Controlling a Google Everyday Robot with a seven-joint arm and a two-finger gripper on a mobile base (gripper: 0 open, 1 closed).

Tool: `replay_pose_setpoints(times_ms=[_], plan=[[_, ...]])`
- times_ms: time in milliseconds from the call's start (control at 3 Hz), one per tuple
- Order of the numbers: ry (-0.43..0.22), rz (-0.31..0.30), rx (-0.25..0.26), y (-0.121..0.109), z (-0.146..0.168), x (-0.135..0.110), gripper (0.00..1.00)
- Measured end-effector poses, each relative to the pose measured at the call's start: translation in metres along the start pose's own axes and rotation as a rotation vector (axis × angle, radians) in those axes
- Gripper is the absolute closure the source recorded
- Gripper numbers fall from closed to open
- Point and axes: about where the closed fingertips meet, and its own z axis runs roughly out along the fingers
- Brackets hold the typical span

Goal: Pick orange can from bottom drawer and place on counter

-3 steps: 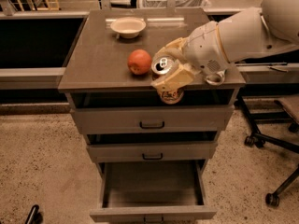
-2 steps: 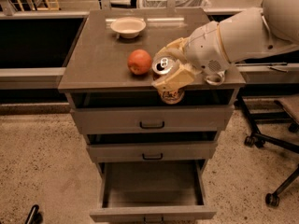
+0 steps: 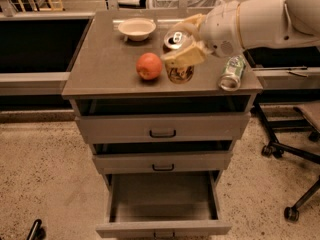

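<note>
The orange can (image 3: 180, 73), with a silver top and dark orange-brown sides, is held tilted in my gripper (image 3: 179, 46). Its base is well above the counter (image 3: 107, 66), right next to the red-orange apple (image 3: 149, 66). The cream fingers (image 3: 186, 57) are shut around the can's upper part, and the white arm reaches in from the upper right. The bottom drawer (image 3: 162, 228) is pulled open below, and nothing shows inside it.
A white bowl (image 3: 136, 29) sits at the back of the counter. A green-and-white can (image 3: 231, 73) lies on its side at the counter's right edge, under the arm. The two upper drawers (image 3: 162, 129) are nearly closed. An office chair base (image 3: 295, 151) stands at the right.
My gripper has carried the orange can back from over the counter's front edge to beside the apple. The green-and-white can now shows under the arm.
</note>
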Motion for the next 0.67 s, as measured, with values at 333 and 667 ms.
replay_pose_setpoints(times_ms=[333,667], plan=[[0.004,0.08,0.081,-0.048,0.007,0.007,1.0],[0.036,0.229,0.17,-0.089,0.011,0.039,1.0]])
